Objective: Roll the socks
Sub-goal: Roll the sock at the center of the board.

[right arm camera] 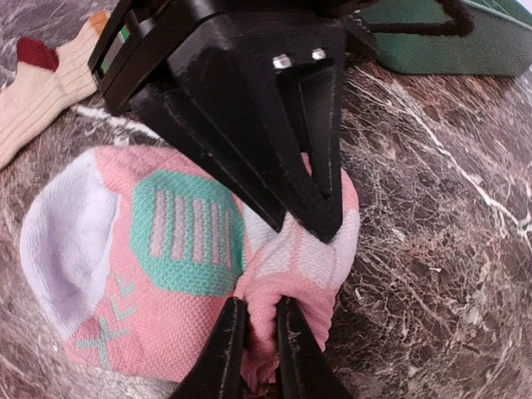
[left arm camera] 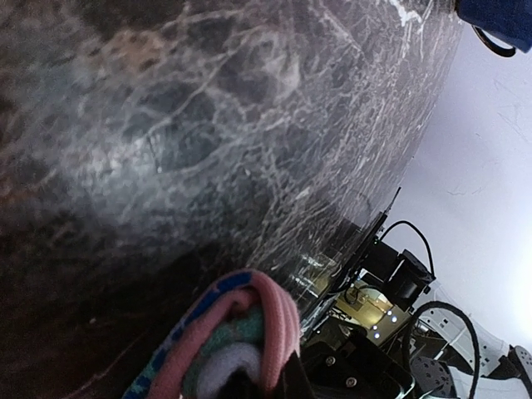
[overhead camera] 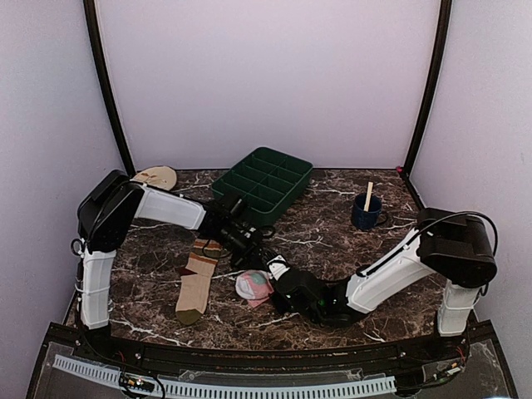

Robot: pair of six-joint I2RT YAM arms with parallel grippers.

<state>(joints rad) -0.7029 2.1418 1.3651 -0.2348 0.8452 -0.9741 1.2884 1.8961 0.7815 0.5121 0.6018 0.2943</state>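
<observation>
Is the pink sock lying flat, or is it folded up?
Folded up, not flat. The pink sock is bunched into a short lump, its gathered edge pinched by the left gripper and the right gripper.

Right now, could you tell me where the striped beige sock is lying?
In the top view, the striped beige sock lies flat left of centre on the table, just left of the pink sock, toe toward the near edge.

Marble desk [overhead camera: 332, 241] carries: pink sock [overhead camera: 253, 285] bunched front ctr, striped sock [overhead camera: 196, 283] to L, green tray [overhead camera: 295, 195] rear ctr, blue mug [overhead camera: 364, 214] rear R, beige disc [overhead camera: 156, 176] rear L.
</observation>
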